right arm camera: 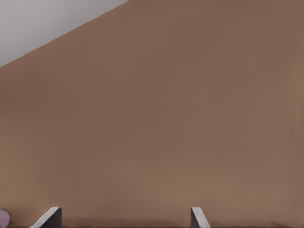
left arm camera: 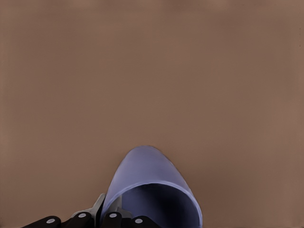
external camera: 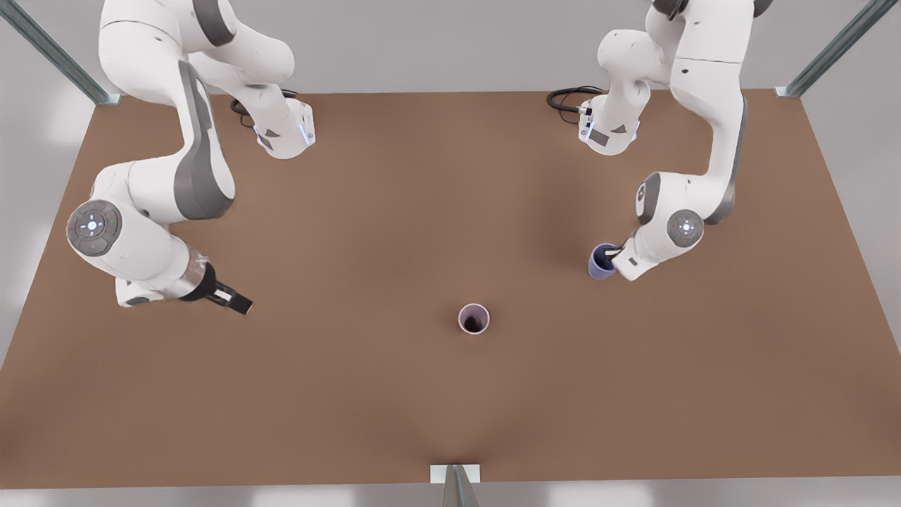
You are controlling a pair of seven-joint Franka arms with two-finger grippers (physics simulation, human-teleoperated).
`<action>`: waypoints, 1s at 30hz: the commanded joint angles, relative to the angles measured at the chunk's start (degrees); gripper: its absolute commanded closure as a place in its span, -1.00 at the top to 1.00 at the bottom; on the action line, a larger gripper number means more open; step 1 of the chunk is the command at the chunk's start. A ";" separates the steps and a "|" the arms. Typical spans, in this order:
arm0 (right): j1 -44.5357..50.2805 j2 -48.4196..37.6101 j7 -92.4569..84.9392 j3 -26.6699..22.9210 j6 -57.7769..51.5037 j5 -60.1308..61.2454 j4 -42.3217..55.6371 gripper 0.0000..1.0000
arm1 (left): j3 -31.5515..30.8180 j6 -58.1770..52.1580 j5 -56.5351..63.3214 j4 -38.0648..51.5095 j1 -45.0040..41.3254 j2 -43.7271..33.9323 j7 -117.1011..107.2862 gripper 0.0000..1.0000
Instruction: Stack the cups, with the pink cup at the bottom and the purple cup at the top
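The pink cup (external camera: pixel 474 318) stands upright and alone on the brown table (external camera: pixel 394 211), a little towards the front edge from the middle; a sliver of the pink cup (right arm camera: pixel 4 218) shows in the right wrist view. The purple cup (external camera: pixel 600 262) is at the front view's right, tilted, with my left gripper (external camera: pixel 614 255) shut on its rim. In the left wrist view the purple cup (left arm camera: pixel 152 175) has one wall pinched by my left gripper (left arm camera: pixel 111 211). My right gripper (external camera: pixel 238 303) waits open at the front view's left, its fingertips (right arm camera: pixel 50 217) wide apart over bare table.
Both arm bases (external camera: pixel 285 137) and a black cable (external camera: pixel 566 98) sit along the table's far edge. Metal frame posts (external camera: pixel 457 486) stand at the corners and at the front edge's middle. Open tabletop lies between the two cups.
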 commanded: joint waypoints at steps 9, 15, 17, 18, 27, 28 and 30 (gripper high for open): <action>-5.55 -2.08 -34.52 0.00 2.53 -0.28 -7.64 1.00 | -3.02 -28.68 -0.27 45.39 -11.27 20.33 -21.98 -0.57; -5.46 -0.32 -34.08 0.35 0.85 -0.72 -5.53 1.00 | -4.08 -26.66 -3.43 57.78 -14.35 28.86 -30.24 -0.57; -4.14 -0.06 -33.82 0.44 1.56 -0.63 -5.01 1.00 | -4.34 -25.87 -4.32 59.98 -14.35 30.27 -32.09 -0.57; -4.05 0.47 -33.82 0.44 1.73 -0.63 -4.31 1.00 | -5.05 -25.26 -4.58 61.03 -14.35 30.53 -32.96 -0.57; -3.96 0.56 -33.82 0.44 1.65 -0.28 -4.22 1.00 | -5.14 -18.05 -6.43 64.55 -15.41 34.22 -37.45 -0.57; -3.97 0.56 -33.82 0.44 1.65 -0.28 -4.22 1.00 | -5.14 -17.96 -6.78 64.55 -15.41 34.23 -37.45 -0.57; -3.97 0.56 -33.82 0.44 1.56 -0.28 -4.22 1.00 | -5.14 -17.96 -6.95 64.38 -15.49 34.31 -37.36 -0.57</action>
